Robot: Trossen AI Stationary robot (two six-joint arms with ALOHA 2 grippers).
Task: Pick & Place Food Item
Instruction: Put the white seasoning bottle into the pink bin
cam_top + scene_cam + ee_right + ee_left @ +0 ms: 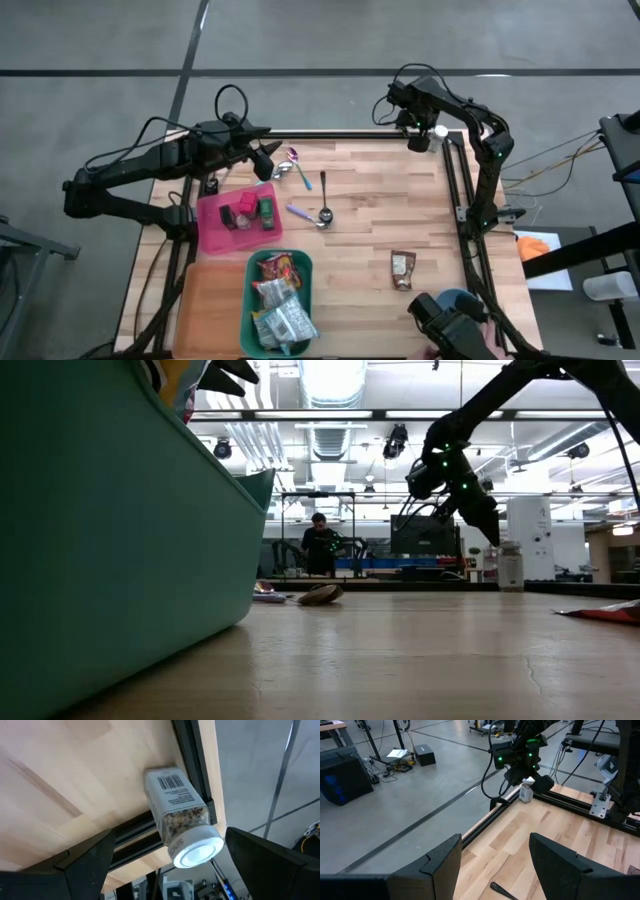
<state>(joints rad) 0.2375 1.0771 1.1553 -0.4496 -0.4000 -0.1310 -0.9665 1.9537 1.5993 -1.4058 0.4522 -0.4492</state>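
Right tool [165,857] wide open over upright spice jar [181,815], not touching, left tool [492,865] open, empty

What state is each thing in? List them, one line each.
Spice jar: upright at the table's far right corner, white cap on, not held.
Right gripper: open, above the jar.
Left gripper: open, empty, over the table's far left.
Green bin: full of snack packets.
Pink tray: holds small items.
Snack packet: lying flat on the table, apart.
Spoons: lying loose mid-table.
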